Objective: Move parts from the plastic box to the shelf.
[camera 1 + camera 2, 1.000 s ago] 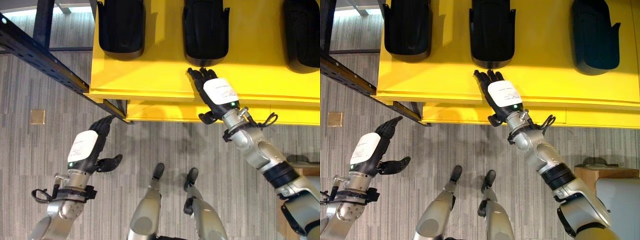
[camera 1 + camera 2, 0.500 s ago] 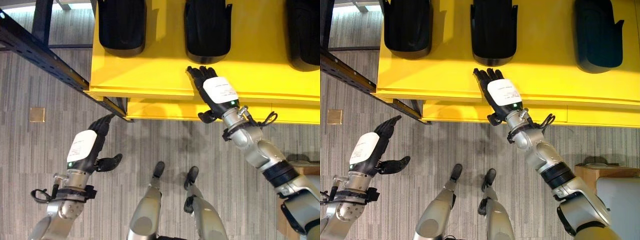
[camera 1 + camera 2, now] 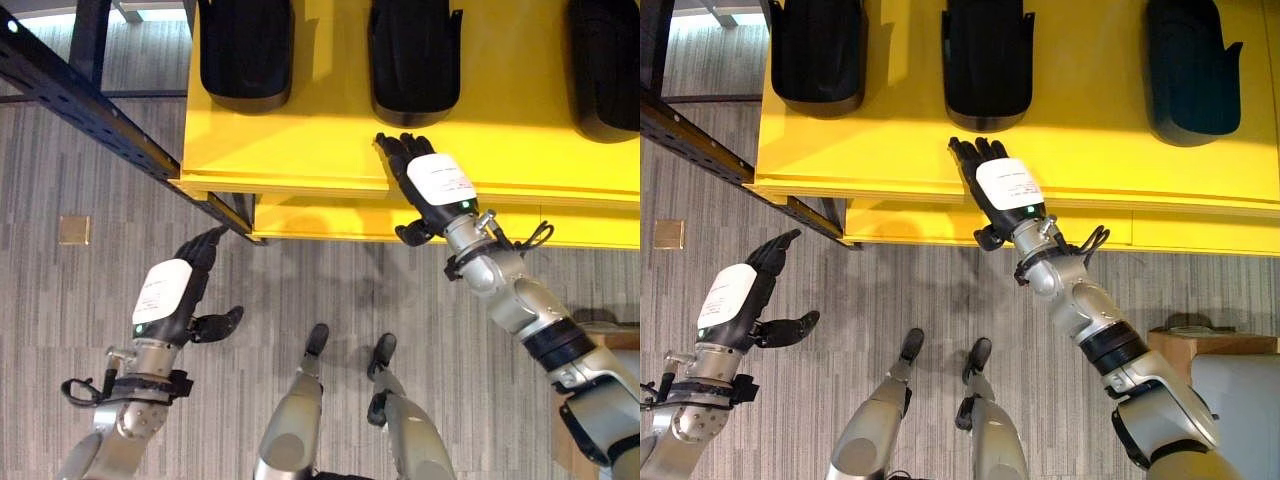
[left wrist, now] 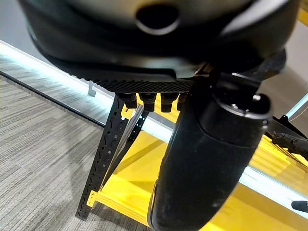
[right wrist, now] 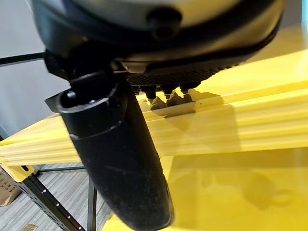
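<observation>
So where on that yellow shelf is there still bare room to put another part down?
The yellow shelf has a bare front strip, widest toward its left end. Bare gaps also lie between the left part, middle part and right part. The right hand lies flat over the front edge, below the middle part.

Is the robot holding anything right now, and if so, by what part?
Nothing is held. The right hand lies flat with straight fingers on the yellow shelf, short of the middle black part. The left hand hangs open over the floor.

Bright, even overhead light; soft shadows under the yellow shelf (image 3: pixel 300 150); blurred close-up wrist views.
</observation>
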Available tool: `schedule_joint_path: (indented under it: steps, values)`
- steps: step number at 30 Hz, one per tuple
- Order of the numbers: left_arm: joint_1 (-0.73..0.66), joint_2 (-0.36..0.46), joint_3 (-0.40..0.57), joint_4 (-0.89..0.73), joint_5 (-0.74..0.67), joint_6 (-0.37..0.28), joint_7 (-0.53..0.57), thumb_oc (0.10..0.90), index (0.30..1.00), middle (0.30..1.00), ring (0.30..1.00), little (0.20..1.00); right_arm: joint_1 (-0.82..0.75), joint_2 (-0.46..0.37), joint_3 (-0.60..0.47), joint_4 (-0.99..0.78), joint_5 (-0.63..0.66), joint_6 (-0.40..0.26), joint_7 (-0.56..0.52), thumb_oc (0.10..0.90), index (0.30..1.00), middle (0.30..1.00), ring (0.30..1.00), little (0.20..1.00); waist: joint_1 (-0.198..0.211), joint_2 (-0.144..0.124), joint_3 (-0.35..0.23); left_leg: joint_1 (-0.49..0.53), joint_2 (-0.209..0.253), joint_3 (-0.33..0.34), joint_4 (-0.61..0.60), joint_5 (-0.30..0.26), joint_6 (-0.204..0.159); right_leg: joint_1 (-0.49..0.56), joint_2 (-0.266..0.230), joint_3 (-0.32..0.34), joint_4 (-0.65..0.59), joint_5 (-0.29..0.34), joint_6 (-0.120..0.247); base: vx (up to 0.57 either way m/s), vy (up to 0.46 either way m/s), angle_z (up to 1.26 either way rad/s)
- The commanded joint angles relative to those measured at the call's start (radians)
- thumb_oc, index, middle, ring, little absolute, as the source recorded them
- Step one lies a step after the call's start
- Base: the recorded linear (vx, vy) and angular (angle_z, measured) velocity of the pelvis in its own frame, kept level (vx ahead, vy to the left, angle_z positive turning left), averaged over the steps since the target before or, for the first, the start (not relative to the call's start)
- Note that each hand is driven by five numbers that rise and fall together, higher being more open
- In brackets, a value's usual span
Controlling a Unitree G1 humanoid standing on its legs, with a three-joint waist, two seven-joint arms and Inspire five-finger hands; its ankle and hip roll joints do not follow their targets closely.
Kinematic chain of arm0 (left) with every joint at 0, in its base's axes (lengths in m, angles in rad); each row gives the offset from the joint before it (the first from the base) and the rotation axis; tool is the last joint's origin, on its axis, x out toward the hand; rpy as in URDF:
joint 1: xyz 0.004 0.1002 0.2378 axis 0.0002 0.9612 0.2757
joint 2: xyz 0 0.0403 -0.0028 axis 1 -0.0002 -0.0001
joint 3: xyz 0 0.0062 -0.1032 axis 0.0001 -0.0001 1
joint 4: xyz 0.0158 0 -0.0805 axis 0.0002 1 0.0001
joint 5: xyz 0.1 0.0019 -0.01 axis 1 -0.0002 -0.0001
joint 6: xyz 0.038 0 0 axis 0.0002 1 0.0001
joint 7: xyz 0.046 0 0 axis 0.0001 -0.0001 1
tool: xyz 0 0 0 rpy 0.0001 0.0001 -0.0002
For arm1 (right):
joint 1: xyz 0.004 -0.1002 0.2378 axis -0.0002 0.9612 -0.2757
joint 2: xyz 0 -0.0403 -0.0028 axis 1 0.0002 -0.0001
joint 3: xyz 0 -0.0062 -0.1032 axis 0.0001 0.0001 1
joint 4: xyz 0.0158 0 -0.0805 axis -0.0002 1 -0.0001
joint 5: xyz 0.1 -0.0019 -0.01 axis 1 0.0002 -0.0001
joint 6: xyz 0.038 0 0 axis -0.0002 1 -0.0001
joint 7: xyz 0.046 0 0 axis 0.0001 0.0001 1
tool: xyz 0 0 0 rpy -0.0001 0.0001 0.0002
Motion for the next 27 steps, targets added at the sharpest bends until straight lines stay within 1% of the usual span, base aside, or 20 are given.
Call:
schedule_joint_path:
  steps: [1, 13, 27]
  values:
    - [0.064, 0.031, 0.120, -0.112, -0.010, -0.035, 0.073, 0.900, 1.000, 1.000, 1.000, 1.000, -0.162, 0.009, 0.036, -0.008, 0.026, -0.013, -0.075, 0.900, 1.000, 1.000, 1.000, 1.000, 0.007, -0.041, -0.049, -0.032, -0.070, 0.052, 0.023, -0.062, 0.092, -0.038, -0.052, 0.053, 0.096, -0.093, 0.061, 0.00, 0.000, 0.00]
    - [0.070, 0.035, 0.128, -0.116, -0.009, -0.032, 0.073, 0.900, 1.000, 1.000, 1.000, 1.000, -0.174, 0.007, 0.038, -0.008, 0.027, -0.005, -0.080, 0.900, 1.000, 1.000, 1.000, 1.000, 0.023, -0.042, -0.041, -0.044, -0.075, 0.047, 0.027, -0.061, 0.093, -0.050, -0.058, 0.048, 0.103, -0.094, 0.063, 0.00, 0.000, 0.00]
    - [0.071, 0.030, 0.137, -0.115, -0.011, -0.029, 0.079, 0.900, 1.000, 1.000, 1.000, 1.000, -0.174, 0.013, 0.039, -0.007, 0.030, -0.003, -0.077, 0.900, 1.000, 1.000, 1.000, 1.000, 0.028, -0.045, -0.038, -0.056, -0.077, 0.047, 0.040, -0.066, 0.092, -0.055, -0.060, 0.047, 0.109, -0.095, 0.061, 0.00, 0.000, 0.00]
